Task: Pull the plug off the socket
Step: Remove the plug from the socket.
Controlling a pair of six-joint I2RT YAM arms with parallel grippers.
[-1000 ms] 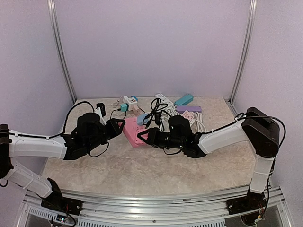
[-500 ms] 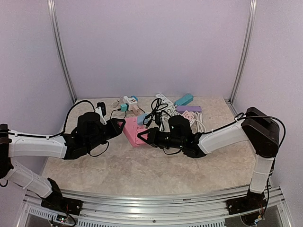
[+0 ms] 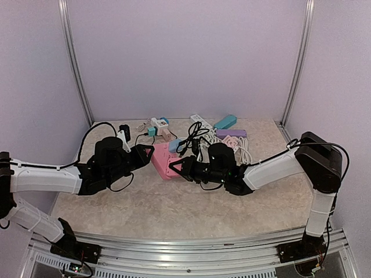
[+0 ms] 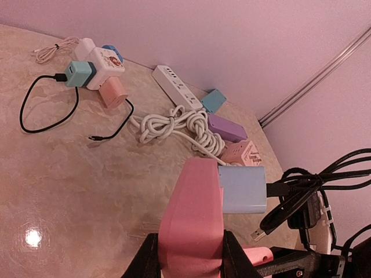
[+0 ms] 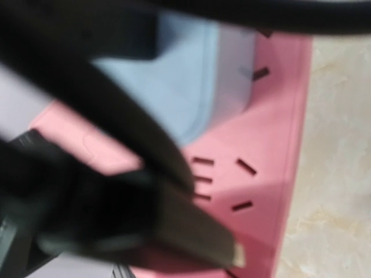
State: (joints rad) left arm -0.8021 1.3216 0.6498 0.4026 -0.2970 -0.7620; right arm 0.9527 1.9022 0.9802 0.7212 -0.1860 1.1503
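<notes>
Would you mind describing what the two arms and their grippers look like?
Both match. The left arm and right arm have smooth white tubular links joined by bulky, rounded black joint housings. A thin black cable loops loosely beside the left arm, another beside the right. The left gripper and right gripper are black and wedge-shaped. No readable markings show.

White arms (image 3: 43,179), black joints (image 3: 109,155), black fingers (image 4: 149,260)

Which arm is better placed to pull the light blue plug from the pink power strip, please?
Right: its fingers are near the light blue plug; the left fingers grip the pink power strip.
</notes>
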